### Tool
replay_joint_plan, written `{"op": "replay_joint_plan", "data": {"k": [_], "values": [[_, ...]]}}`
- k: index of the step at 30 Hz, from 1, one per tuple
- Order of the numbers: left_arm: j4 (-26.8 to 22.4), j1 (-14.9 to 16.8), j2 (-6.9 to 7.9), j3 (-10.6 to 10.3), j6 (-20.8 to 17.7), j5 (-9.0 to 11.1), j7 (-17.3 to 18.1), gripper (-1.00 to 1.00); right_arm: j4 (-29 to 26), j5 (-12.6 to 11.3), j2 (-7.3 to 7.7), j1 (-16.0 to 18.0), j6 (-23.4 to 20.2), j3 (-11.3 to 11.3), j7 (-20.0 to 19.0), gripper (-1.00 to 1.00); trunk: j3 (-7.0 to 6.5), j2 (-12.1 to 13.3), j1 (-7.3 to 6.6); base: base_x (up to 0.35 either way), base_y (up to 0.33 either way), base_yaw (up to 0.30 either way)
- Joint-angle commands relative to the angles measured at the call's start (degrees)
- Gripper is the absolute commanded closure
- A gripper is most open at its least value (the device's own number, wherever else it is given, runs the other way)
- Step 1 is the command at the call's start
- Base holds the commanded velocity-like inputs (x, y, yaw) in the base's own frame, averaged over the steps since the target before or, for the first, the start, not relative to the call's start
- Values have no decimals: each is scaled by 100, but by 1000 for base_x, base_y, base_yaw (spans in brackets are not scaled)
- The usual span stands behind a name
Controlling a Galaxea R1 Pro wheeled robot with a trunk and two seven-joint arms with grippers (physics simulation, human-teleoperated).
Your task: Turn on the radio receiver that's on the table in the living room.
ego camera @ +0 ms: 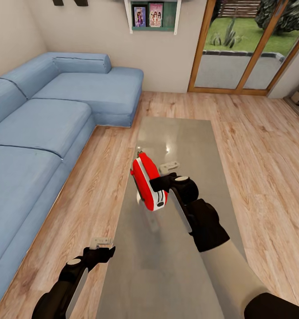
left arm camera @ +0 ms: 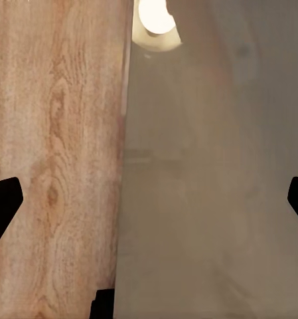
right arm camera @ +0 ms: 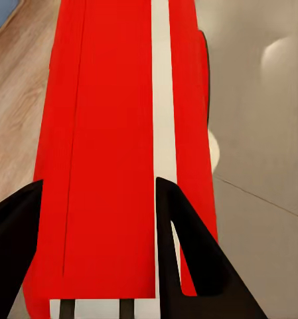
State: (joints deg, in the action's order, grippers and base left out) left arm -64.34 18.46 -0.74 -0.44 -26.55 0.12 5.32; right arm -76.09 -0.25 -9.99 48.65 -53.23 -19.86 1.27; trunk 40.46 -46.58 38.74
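Our right gripper (right arm camera: pixel 99 246) fingers straddling the radio receiver (ego camera: pixel 149 182), apparently clamped on it above the table (ego camera: pixel 189 133), left gripper (ego camera: pixel 100 253) wide open, holding nothing, no readable writing on the radio.

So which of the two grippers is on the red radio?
The right gripper: its fingers straddle the radio receiver over the table. The left gripper hangs open at the table's near-left edge.
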Motion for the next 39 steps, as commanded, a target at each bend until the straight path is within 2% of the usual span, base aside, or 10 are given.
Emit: {"op": "replay_joint_plan", "data": {"k": [1, 6, 10, 17, 20, 26, 28, 35, 37, 39], "values": [[0, 0, 1, 0, -3, 2, 1, -100, -7, -12, -1, -12, 1, -1, 2, 100, 0, 0, 0, 0, 0, 0], [-1, 0, 4, 0, -11, 13, 14, -100, -180, 6, 9, -284, 51, -8, 12, 100, 0, 0, 0, 0, 0, 0], [4, 0, 4, 2, -23, 14, 244, -100, -661, 11, 440, -550, 92, -39, -15, 100, 0, 0, 0, 0, 0, 0], [1, 0, 0, 6, -91, -2, 506, -100, -1065, 49, 1179, -733, 231, -464, 11, 100, 0, 0, 0, 0, 0, 0], [6, 0, -4, 6, -110, -3, 518, -100, -1206, 55, 1430, -782, 407, -528, 13, 100, 0, 0, 0, 0, 0, 0], [6, 0, -5, 4, -121, -10, 517, -100, -1351, 59, 1696, -1014, 662, -547, 19, 100, 0, 0, 0, 0, 0, 0], [6, 0, -5, 3, -122, -16, 515, -100, -1368, 63, 1869, -1062, 828, -558, 22, 100, 0, 0, 0, 0, 0, 0], [9, 0, -5, 8, -123, -20, 514, -100, -1381, 243, 1954, -1084, 961, -590, 36, 100, 0, 0, 0, 0, 0, 0], [9, 0, -5, 9, -120, -21, 514, -100, -1382, 547, 1959, -1085, 1008, -838, 179, 100, 0, 0, 0, 0, 0, 0], [9, 0, -5, 9, -118, -21, 514, -100, -1382, 778, 1968, -1087, 1125, -1101, 557, 100, 0, 0, 0, 0, 0, 0]]}}
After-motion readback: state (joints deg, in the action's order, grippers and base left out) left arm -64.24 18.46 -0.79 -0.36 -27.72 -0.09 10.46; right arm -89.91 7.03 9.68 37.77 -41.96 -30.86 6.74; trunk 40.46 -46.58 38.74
